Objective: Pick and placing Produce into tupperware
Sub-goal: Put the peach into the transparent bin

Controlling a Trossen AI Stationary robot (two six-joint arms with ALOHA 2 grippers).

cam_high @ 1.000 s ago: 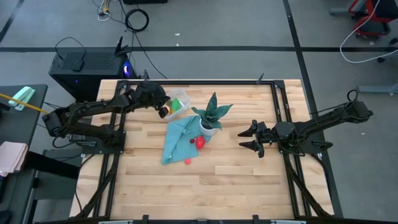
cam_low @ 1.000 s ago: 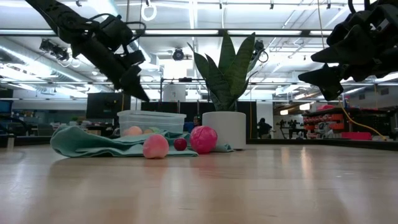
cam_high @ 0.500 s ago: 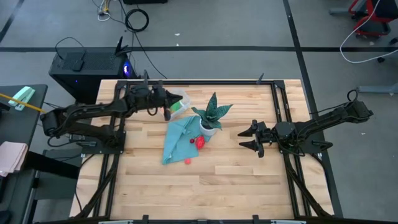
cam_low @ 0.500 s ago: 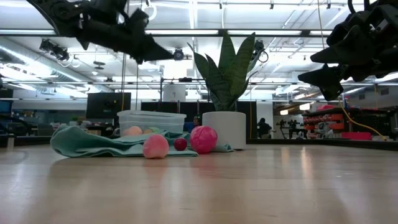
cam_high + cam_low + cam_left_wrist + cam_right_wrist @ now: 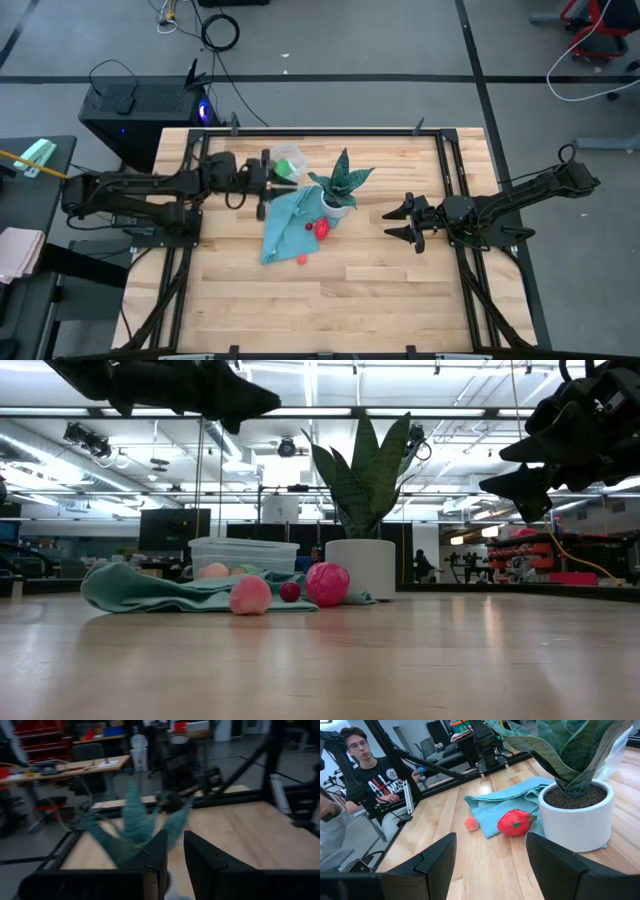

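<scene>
The clear tupperware point(image 5: 288, 162) stands on the far part of the table, with a green round piece point(image 5: 285, 169) in it. The low view shows an orange piece point(image 5: 212, 570) behind the tupperware wall point(image 5: 243, 553). The larger red piece point(image 5: 322, 228) lies against the teal cloth point(image 5: 283, 222). The tiny pinkish-red piece point(image 5: 301, 259) lies on the wood at the cloth's near end. My left gripper point(image 5: 262, 184) hangs high, just left of the tupperware, level, slightly open and empty point(image 5: 172, 862). My right gripper point(image 5: 404, 222) waits open, right of the plant.
A spiky plant in a white pot point(image 5: 338, 200) stands right of the tupperware, its base on the cloth's edge point(image 5: 576, 815). A small dark red ball point(image 5: 307, 225) rests on the cloth. A person point(image 5: 365, 775) sits beyond the table's left edge. Bare wood point(image 5: 330, 300) lies toward the near edge.
My left gripper has risen from just above the tupperware and tipped from pointing down to level. Its arm has stretched a little further from the table's left edge. The produce, cloth and tupperware have stayed where they were.
</scene>
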